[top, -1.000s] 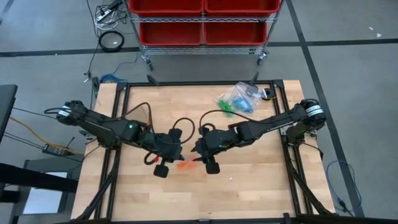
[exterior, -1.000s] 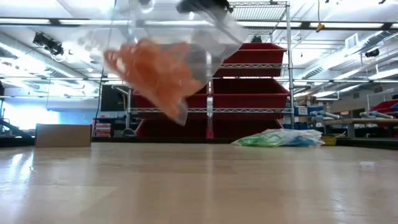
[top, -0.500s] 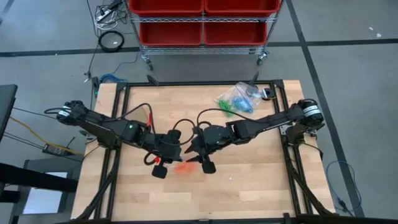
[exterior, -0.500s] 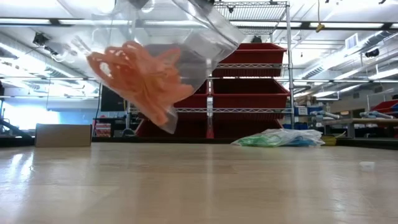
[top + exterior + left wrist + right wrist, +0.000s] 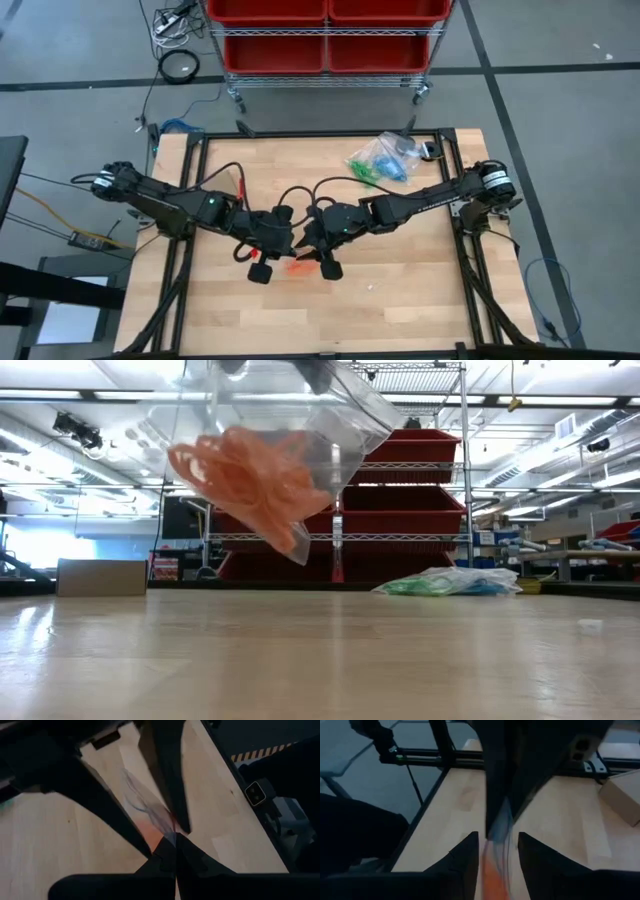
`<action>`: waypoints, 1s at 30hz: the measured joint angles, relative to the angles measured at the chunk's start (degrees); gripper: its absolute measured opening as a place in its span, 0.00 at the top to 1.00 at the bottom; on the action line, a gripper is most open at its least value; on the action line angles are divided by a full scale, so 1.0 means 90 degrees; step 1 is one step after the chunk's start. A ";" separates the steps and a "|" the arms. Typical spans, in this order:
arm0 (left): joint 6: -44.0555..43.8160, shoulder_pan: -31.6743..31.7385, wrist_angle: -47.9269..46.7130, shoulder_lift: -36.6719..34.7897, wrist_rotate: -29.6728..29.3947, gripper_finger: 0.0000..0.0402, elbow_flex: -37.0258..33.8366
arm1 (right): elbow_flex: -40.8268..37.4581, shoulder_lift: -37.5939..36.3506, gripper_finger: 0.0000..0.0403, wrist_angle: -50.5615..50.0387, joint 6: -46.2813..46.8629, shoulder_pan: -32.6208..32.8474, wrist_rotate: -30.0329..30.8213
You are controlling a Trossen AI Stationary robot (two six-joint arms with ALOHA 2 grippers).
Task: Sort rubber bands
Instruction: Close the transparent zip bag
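Observation:
A clear plastic bag (image 5: 270,450) holding a clump of orange rubber bands (image 5: 255,480) hangs above the table's middle. My left gripper (image 5: 175,851) is shut on the bag's top. My right gripper (image 5: 497,851) faces it from the table's right, open, one finger on each side of the bag's upper part; I cannot tell if the fingers touch the bag. In the high view the two grippers (image 5: 292,246) (image 5: 308,248) meet over the orange clump (image 5: 298,265). A second clear bag (image 5: 380,158) with green and blue bands lies at the table's far right. My left gripper pinches the bag's upper edge (image 5: 169,834) between its two fingers, coming slanting down from the table's left. The bag hangs below the fingers, clear of the table, tilted, with the orange bands gathered in its lower part (image 5: 290,530).
A wire shelf with red bins (image 5: 325,35) stands beyond the table's far edge. Black frame rails (image 5: 195,190) run along the table's sides. A small cardboard box (image 5: 100,577) shows at the far left in the low view. Bare wood lies toward the near edge (image 5: 380,320).
My right gripper has moved toward the table's left, closing in on my left gripper and the hanging bag. The bag has swung a little below my left gripper, staying clear of the table.

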 joint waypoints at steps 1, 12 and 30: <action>0.0000 0.0002 -0.0002 0.0000 0.0000 1.00 0.0000 | 0.0000 0.0002 0.72 -0.0025 -0.0027 -0.0003 0.0002; 0.0027 0.0002 -0.0168 0.0000 -0.0041 1.00 0.0000 | 0.0000 0.0002 0.98 -0.0483 -0.0358 -0.0005 -0.0141; -0.0058 -0.0007 -0.0923 0.0000 -0.0342 1.00 0.0000 | 0.0000 -0.0002 1.00 -0.2786 0.0104 0.0028 0.0092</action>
